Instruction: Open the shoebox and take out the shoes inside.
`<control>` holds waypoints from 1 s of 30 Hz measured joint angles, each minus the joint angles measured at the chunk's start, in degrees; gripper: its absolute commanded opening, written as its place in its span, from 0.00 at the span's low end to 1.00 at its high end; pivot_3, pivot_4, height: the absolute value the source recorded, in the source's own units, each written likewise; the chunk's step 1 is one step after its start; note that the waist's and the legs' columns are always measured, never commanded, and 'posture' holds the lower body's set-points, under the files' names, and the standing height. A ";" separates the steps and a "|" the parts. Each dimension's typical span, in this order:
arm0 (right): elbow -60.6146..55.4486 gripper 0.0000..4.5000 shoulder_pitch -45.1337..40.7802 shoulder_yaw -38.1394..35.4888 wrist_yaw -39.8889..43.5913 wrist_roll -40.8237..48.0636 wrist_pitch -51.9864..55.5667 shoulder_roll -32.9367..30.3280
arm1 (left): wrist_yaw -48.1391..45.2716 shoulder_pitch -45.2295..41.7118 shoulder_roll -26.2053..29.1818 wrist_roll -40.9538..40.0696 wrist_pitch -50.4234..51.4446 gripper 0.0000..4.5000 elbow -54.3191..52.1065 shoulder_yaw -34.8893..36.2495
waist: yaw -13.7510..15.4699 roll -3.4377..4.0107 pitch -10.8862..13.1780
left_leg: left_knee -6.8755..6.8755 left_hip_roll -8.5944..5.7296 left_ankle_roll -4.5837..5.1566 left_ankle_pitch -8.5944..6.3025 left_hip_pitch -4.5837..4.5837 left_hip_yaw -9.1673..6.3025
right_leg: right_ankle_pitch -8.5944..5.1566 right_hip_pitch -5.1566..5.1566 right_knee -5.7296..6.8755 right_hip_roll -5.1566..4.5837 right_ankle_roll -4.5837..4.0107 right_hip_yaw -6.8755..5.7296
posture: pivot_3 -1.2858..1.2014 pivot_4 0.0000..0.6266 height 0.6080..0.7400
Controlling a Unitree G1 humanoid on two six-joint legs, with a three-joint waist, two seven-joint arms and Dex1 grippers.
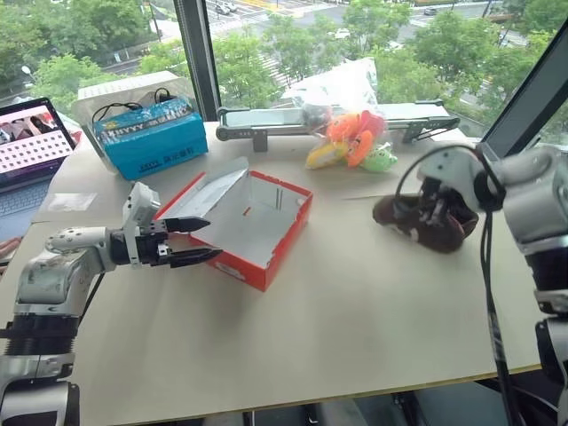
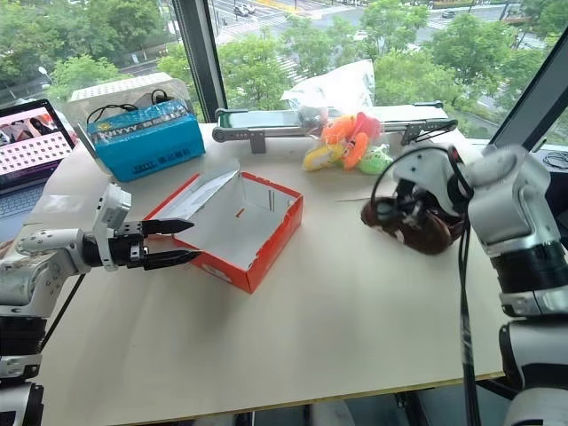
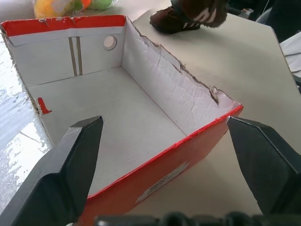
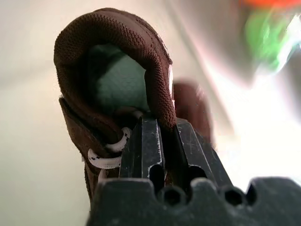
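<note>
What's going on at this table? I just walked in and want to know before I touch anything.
A humanoid robot is emptying a red shoebox. The box lies open on the table and its inside is bare. The right gripper is shut on the collar of a dark brown shoe, off to the right of the box, where the other shoe already lies on the table. The left gripper is open at the box's near corner, not holding anything.

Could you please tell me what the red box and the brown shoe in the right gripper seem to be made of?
The box looks like cardboard: red outside, matt pale inside, with a torn, creased wall edge. The shoe seems suede-like, with a woven mesh collar, a greenish fabric lining and pale laces.
</note>
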 measured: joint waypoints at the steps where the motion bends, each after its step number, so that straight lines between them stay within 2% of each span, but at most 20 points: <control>1: 0.00 0.01 1.60 0.06 -0.39 -0.16 0.62 -0.65 | -0.12 -0.01 -0.12 0.00 0.00 1.00 -0.01 -0.03 | -0.11 0.00 0.00 | 0.02 0.00 0.00 0.00 0.03 0.03 | 0.00 0.00 0.03 0.01 0.01 0.05 | 0.52 0.24 1.00; 9: 8.37 0.01 3.85 0.25 -6.03 -0.51 -2.47 -1.39 | -0.49 0.01 -0.19 -0.01 0.00 1.00 -0.10 -0.03 | -0.15 -0.01 0.00 | 0.08 0.00 0.01 0.00 0.13 0.03 | 0.01 0.03 0.15 0.07 0.01 0.11 | 0.52 0.24 1.00; 13: 13.23 0.01 2.77 0.45 -8.25 -0.49 -5.59 0.49 | -0.65 0.01 -0.19 -0.01 0.00 1.00 -0.24 -0.02 | -0.25 -0.01 0.00 | 0.08 0.00 0.01 0.00 0.12 0.06 | 0.02 0.04 0.11 0.08 0.02 0.16 | 0.52 0.24 1.00; 22: 23.56 0.01 -3.28 4.71 -9.34 -2.52 -13.44 3.73 | -0.65 0.12 -0.20 -0.02 0.11 1.00 -1.19 -0.01 | -0.41 -0.01 0.00 | 0.09 -0.01 0.01 0.00 0.11 0.09 | 0.05 0.05 0.07 0.08 0.07 0.20 | 0.52 0.24 1.00; 30: 40.29 0.01 -12.05 7.39 -13.55 -5.47 -23.13 8.38 | -0.20 0.33 -0.29 -0.07 1.17 1.00 -2.34 0.01 | -1.43 -0.01 0.00 | 0.11 -0.03 0.01 0.00 0.14 0.11 | 0.11 0.12 0.03 0.07 0.12 0.29 | 0.52 0.24 1.00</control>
